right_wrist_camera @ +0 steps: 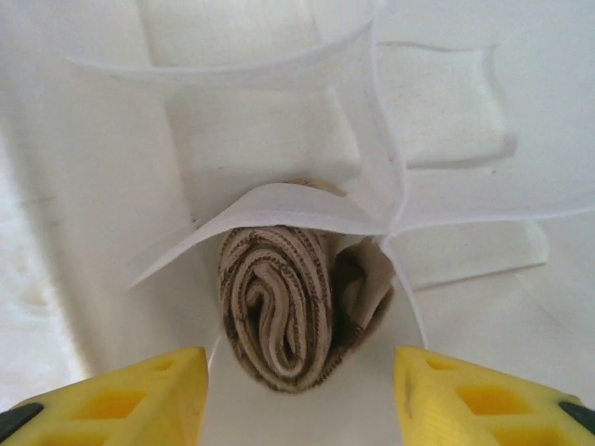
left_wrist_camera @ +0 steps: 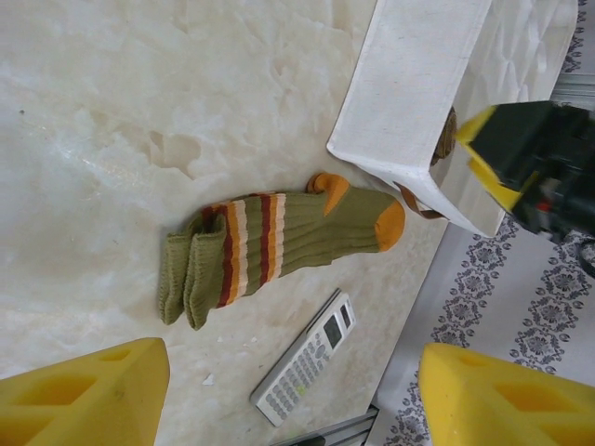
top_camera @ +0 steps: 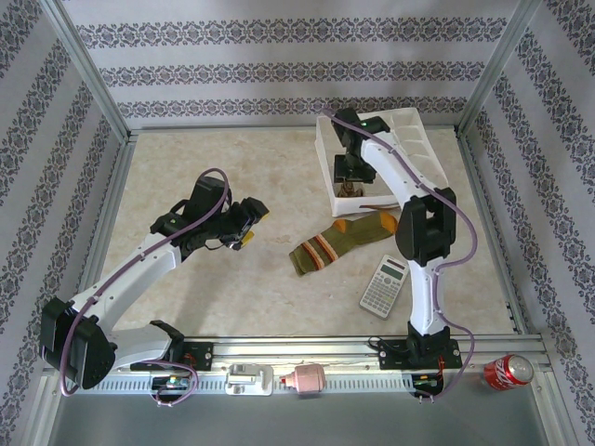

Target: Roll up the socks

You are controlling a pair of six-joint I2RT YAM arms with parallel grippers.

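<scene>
Marble table (top_camera: pixel 186 158): green sock (left_wrist_camera: pixel 279 242) flat, unrolled; brown sock (right_wrist_camera: pixel 279 321) rolled in bin (right_wrist_camera: pixel 446 121). My left gripper (top_camera: pixel 251 223) and right gripper (right_wrist_camera: pixel 297 372) gape empty.

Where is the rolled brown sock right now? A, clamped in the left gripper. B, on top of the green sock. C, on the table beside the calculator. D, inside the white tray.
D: the right wrist view shows the brown sock, rolled into a spiral, sitting in a compartment of the tray.
</scene>
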